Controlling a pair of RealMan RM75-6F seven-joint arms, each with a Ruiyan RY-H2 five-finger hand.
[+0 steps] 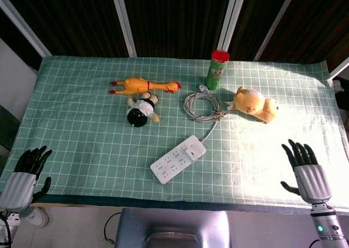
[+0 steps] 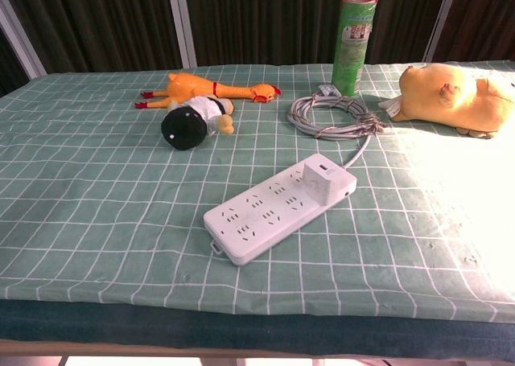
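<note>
My left hand (image 1: 24, 174) hovers at the table's front left corner, fingers spread, holding nothing. At the front right edge my right hand (image 1: 305, 169) is likewise spread and empty. Neither hand shows in the chest view. A white power strip (image 1: 178, 158) (image 2: 282, 207) lies in the middle front, its grey cable coiled (image 1: 203, 106) (image 2: 331, 117) behind it. A rubber chicken (image 1: 144, 85) (image 2: 209, 88) and a small doll with a black head (image 1: 142, 110) (image 2: 193, 122) lie at the back left. A green can with a red lid (image 1: 216, 70) (image 2: 353, 40) stands upright behind the coil.
A yellow plush toy (image 1: 254, 104) (image 2: 455, 98) lies at the back right in bright sunlight. The green checked tablecloth (image 1: 82, 133) (image 2: 96, 189) covers the whole table. Dark windows with white frames stand behind the far edge.
</note>
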